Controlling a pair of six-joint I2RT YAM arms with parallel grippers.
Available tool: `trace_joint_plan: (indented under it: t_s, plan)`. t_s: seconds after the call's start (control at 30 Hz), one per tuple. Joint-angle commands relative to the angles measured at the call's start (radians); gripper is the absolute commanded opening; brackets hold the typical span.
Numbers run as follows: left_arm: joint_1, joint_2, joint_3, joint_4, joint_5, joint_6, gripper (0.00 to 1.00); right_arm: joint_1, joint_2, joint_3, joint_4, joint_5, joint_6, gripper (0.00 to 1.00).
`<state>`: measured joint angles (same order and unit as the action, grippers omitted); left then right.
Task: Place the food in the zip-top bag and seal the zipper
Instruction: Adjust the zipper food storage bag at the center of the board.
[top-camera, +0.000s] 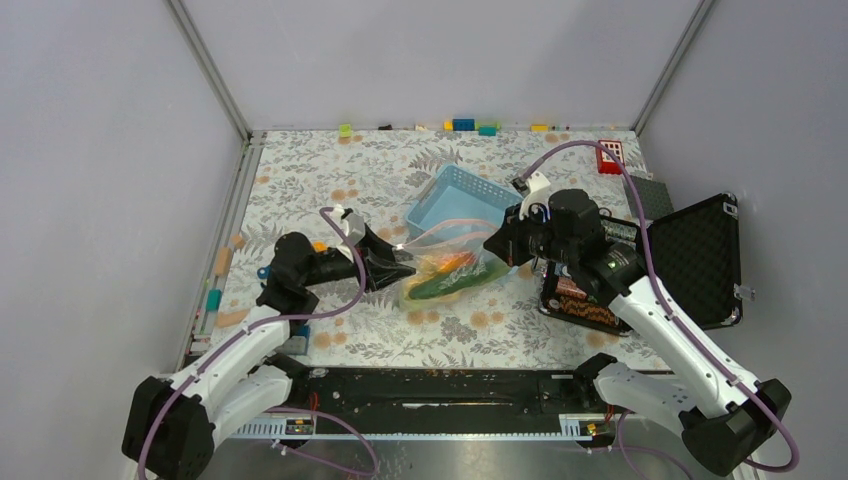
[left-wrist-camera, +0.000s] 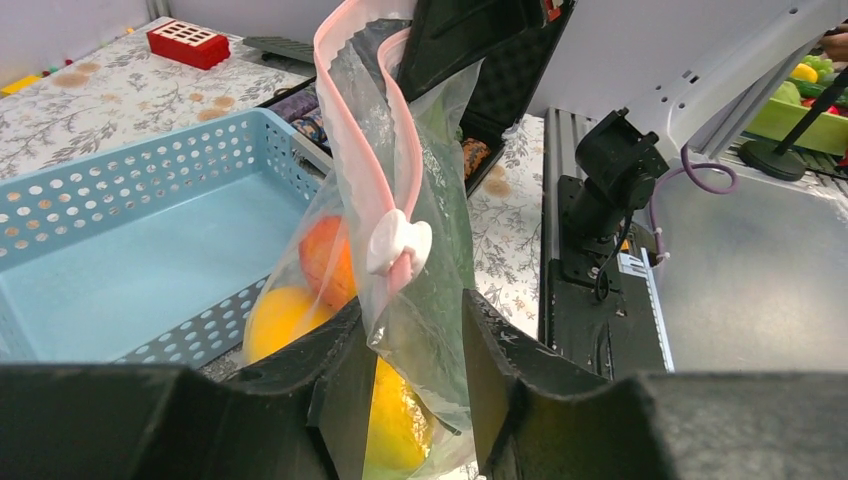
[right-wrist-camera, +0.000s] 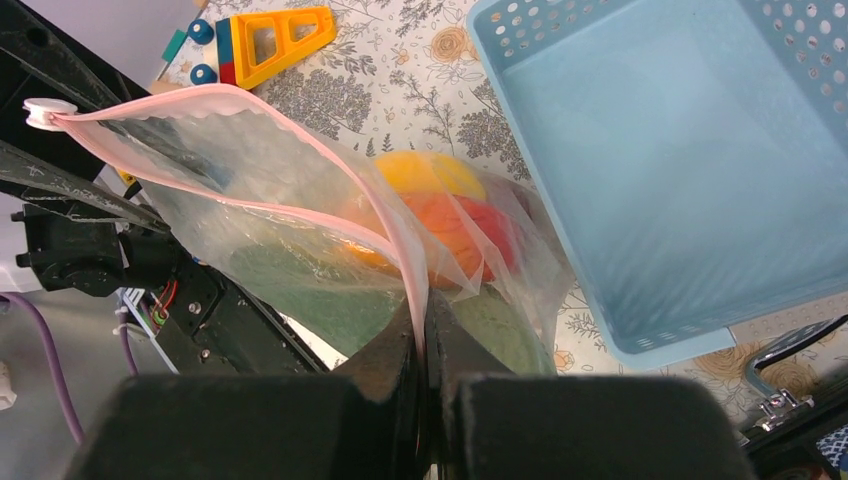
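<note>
Evidently the loading is done and the sealing step is in hand: the zip-top bag (top-camera: 455, 270) lies near the middle of the tabletop (top-camera: 330, 180), a little toward its near edge and just in front of the blue mesh basket (top-camera: 450, 195), with the food (left-wrist-camera: 328, 258) inside it, orange, yellow and green pieces showing through the plastic. The right gripper (right-wrist-camera: 427, 300) is pinched tight on the zipper (right-wrist-camera: 300, 210) at the bag's right end. The left gripper (left-wrist-camera: 410, 310) straddles the bag's left corner just below the white slider (left-wrist-camera: 398, 243). Plastic fills the gap between its jaws, but whether they press on it I cannot tell. The mouth is not yet sealed, since the two pink tracks stand apart between the claws. Next, I judge, the left claw must catch the slider itself, not just the film under it, and draw it along the strip toward the right claw, which must keep the edge taut so the tracks meet.
</note>
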<state>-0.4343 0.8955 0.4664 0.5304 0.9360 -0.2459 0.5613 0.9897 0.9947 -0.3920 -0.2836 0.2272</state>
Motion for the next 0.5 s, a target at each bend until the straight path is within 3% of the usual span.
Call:
trace_joint_plan:
  t_s: [0.0,0.23,0.33,0.4,0.47]
  plan:
    - [0.004,0.022,0.023,0.146,0.073,-0.044,0.36,-0.015,-0.023,-0.012,0.049,-0.031,0.023,0.0]
    - [0.004,0.051,0.074,0.139,0.134,-0.031,0.36,-0.019,-0.022,-0.018,0.052,-0.064,0.019,0.0]
    - [0.004,0.067,0.088,0.116,0.136,-0.019,0.31,-0.023,-0.033,-0.029,0.064,-0.067,0.024,0.0]
    - [0.004,0.072,0.092,0.114,0.146,-0.021,0.21,-0.027,-0.035,-0.033,0.064,-0.066,0.027,0.0]
    - [0.005,0.069,0.092,0.109,0.144,-0.022,0.05,-0.032,-0.033,-0.037,0.063,-0.066,0.029,0.0]
